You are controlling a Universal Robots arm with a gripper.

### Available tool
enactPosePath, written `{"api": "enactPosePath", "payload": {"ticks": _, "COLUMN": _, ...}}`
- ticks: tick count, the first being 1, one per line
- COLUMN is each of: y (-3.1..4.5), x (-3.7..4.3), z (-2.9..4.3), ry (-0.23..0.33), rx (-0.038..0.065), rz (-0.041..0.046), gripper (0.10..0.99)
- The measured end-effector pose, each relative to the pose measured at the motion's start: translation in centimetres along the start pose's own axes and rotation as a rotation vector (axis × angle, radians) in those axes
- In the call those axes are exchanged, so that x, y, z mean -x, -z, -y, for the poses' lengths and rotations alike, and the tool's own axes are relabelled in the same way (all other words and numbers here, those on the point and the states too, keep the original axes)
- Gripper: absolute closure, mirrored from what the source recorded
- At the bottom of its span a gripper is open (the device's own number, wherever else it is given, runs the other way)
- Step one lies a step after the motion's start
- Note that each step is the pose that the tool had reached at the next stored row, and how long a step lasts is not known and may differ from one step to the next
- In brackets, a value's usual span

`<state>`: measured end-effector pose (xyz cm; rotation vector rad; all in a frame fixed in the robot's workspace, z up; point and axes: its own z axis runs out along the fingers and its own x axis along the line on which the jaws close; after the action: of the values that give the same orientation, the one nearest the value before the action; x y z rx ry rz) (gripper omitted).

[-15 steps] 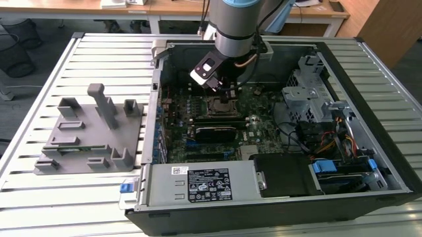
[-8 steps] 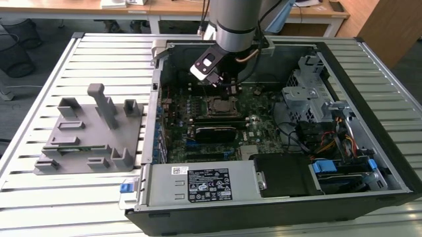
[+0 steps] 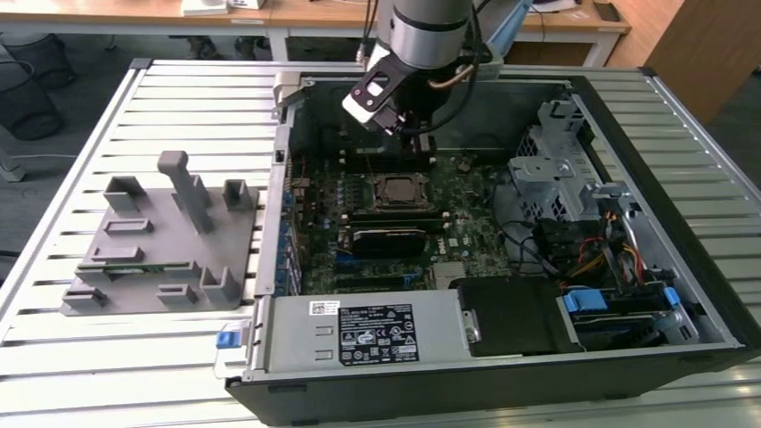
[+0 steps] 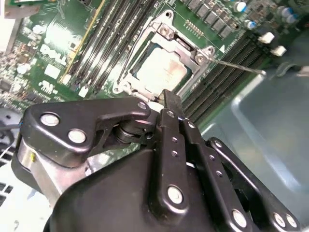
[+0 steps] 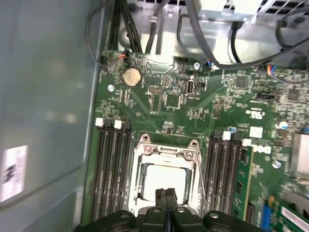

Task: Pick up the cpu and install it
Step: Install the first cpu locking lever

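The cpu [image 5: 164,180] lies flat in the dark socket [image 5: 166,169] on the motherboard [image 5: 193,111], its pale metal top facing up; it is square, with no long axis, and its edges run parallel to the socket's metal frame and the memory slots [image 5: 112,169] on either side. The gripper [image 5: 165,200] hangs just above the cpu's edge with its two fingers pressed together and nothing between them, clear of the chip. In the exterior view the gripper [image 3: 411,129] sits over the far part of the open computer case [image 3: 666,178], the socket [image 3: 395,190] just nearer, and a grey fixture [image 3: 167,241] stands on the table [image 3: 71,374] to that view's left.
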<state>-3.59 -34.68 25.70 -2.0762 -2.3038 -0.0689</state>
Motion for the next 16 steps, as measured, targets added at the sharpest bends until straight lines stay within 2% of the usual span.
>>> {"api": "enactPosePath", "payload": {"ticks": 3, "y": 1.27, "x": -0.08, "z": -0.01, "ry": 0.0, "rx": 0.0, "rz": 0.0001, "gripper": 0.98}}
{"api": "enactPosePath", "payload": {"ticks": 6, "y": 2.14, "x": -0.13, "z": -0.01, "ry": 0.0, "rx": 0.0, "rz": 0.0001, "gripper": 0.98}}
{"api": "enactPosePath", "payload": {"ticks": 9, "y": 2.23, "x": -0.13, "z": -0.01, "ry": 0.006, "rx": 0.0, "rz": 0.0001, "gripper": 0.98}}
{"api": "enactPosePath", "payload": {"ticks": 16, "y": 2.23, "x": -0.13, "z": -0.01, "ry": 0.132, "rx": -0.008, "rz": -0.0005, "gripper": 0.98}}
